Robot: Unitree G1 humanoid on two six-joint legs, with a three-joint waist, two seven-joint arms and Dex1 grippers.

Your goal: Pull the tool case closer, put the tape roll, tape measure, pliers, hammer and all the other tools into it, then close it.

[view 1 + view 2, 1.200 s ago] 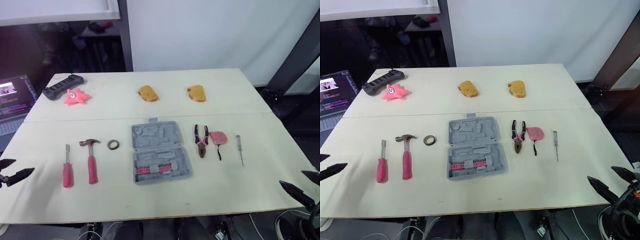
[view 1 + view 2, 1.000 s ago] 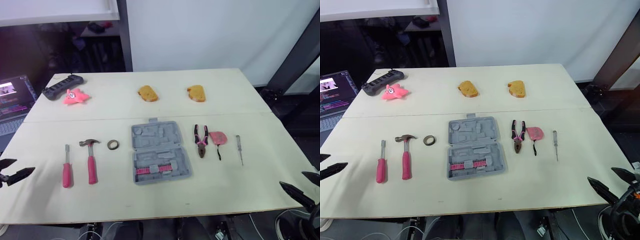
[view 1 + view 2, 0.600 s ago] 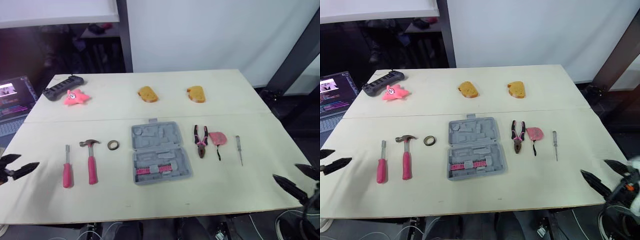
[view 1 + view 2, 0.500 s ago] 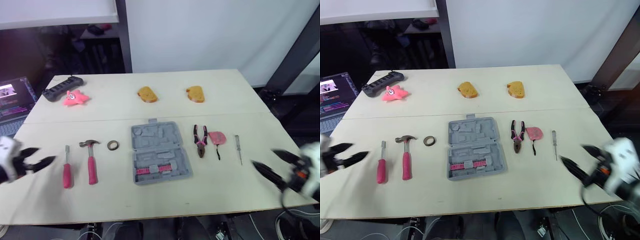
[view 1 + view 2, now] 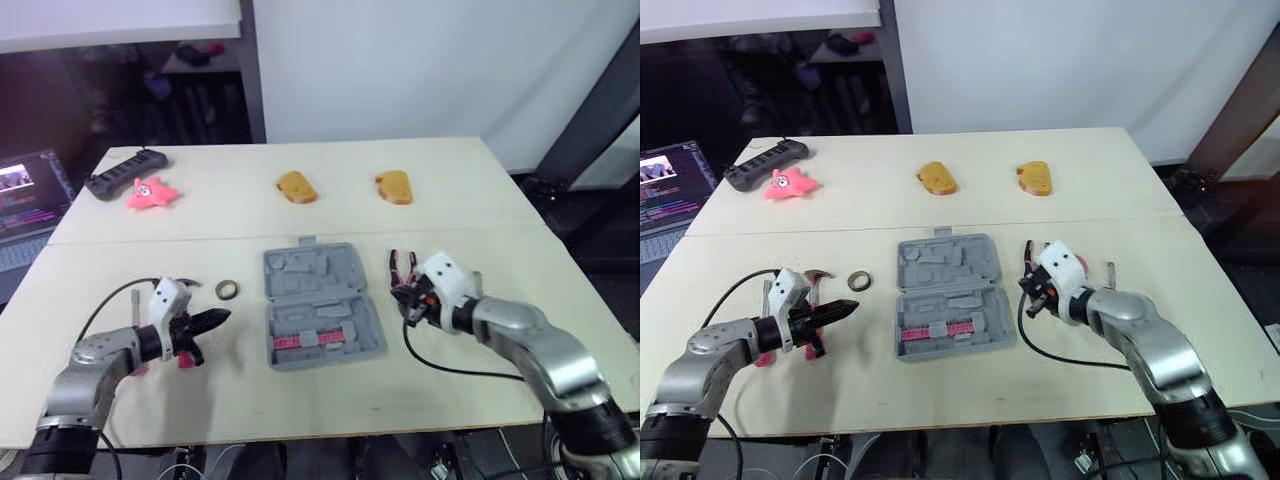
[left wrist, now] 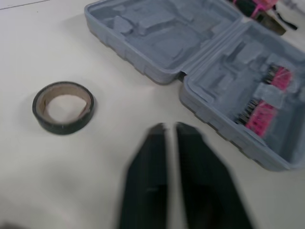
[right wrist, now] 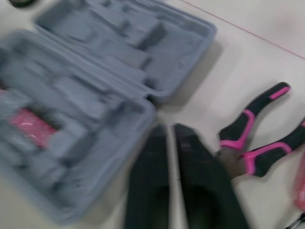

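Both arms have swung in from the near edge of the bench (image 5: 300,400). The left gripper (image 5: 218,319) and the right gripper (image 5: 403,297) now flank the open tool case (image 5: 318,305), with jaws closed on nothing. The case lies mid-bench, not yet pulled, and I think the pulling comes next.

The left gripper (image 5: 840,311) hides much of the hammer (image 5: 818,274). The right gripper (image 5: 404,296) covers the head of the pliers (image 7: 250,119). The laptop (image 5: 28,192) is cut by the left edge.
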